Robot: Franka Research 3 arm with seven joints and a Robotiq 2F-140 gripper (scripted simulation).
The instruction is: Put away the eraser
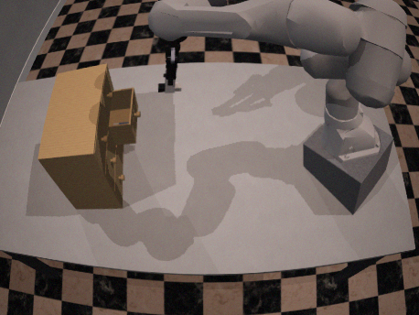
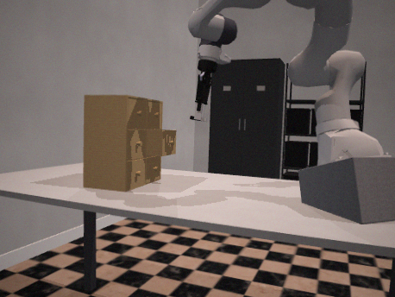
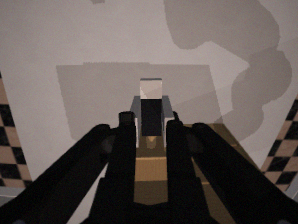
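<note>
My gripper (image 1: 170, 86) (image 2: 198, 117) (image 3: 151, 106) is shut on an eraser (image 1: 162, 87) (image 2: 193, 117) (image 3: 151, 90) with a white end and a dark sleeve. It holds it in the air on the robot's side of the chest, beyond the open drawer. The wooden chest (image 1: 75, 114) (image 2: 105, 142) stands upright. Its middle-row drawer (image 1: 135, 110) (image 2: 169, 142) (image 3: 151, 170) in the column far from the exterior camera is pulled partly out and looks level. A small blue and whitish thing (image 1: 121, 123) shows inside; most of its shape is hidden. The other drawers look pushed in.
Small knobs stick out from the drawer fronts, one of them (image 1: 137, 114) on the open drawer. The robot's grey base block (image 1: 348, 169) (image 2: 358, 186) stands at the other end of the table (image 1: 256, 238) (image 2: 241, 224). A dark cabinet (image 2: 246, 121) and shelving stand behind.
</note>
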